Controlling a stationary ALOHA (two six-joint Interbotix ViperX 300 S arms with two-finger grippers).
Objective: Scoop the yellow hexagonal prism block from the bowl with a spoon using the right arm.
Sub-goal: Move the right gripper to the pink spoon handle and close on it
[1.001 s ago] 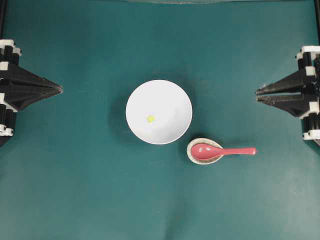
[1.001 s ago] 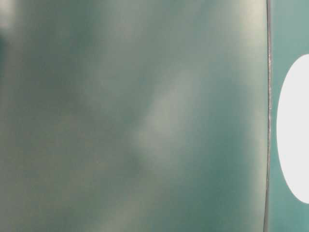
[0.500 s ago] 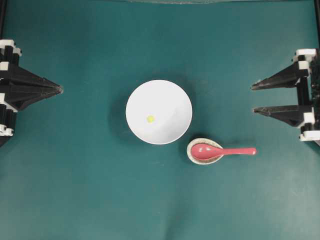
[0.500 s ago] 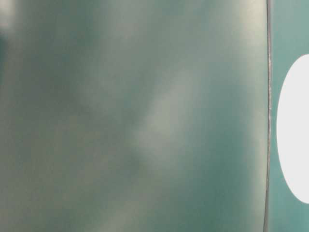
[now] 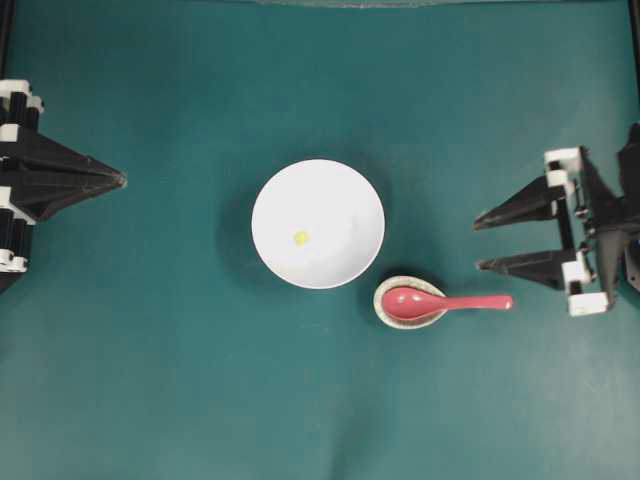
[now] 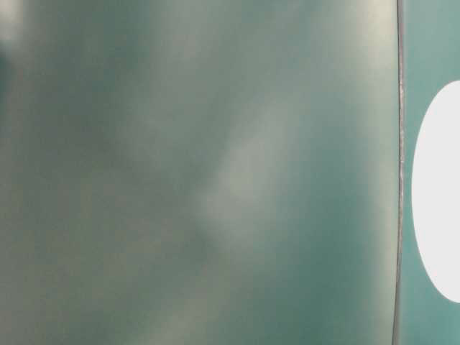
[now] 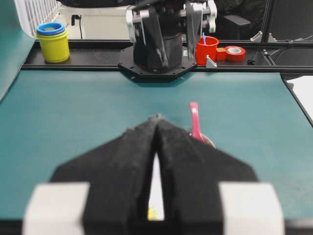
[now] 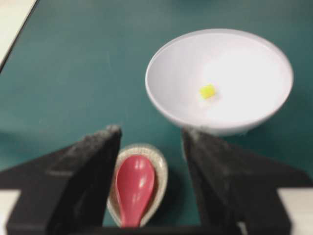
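1. Yellow hexagonal prism block [image 5: 301, 238] lies inside the white bowl [image 5: 340, 195], centre of the overhead view;
2. Spoon [image 5: 440, 302]: scoop resting in the small speckled dish [image 5: 384, 312], lower right of the bowl;
3. Right gripper [image 5: 482, 241], right edge: jaws spread, grasping nothing;
4. Left gripper [image 5: 120, 180], left edge: jaws clenched together, holding nothing.

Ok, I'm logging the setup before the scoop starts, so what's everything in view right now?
bowl: one, white, middle of the table.
yellow hexagonal prism block: one, pale yellow, inside the bowl.
spoon: one, pink-red, scoop in the small dish, handle pointing toward the right arm.
small dish: one, speckled off-white, beside the bowl.
table: one, teal.
stacked cups: yellow and blue, beyond the table.
red cup: one, beyond the table.
tape roll: one, red, beside the red cup.
left gripper: black, shut, left edge.
right gripper: black, open, near the spoon's handle.
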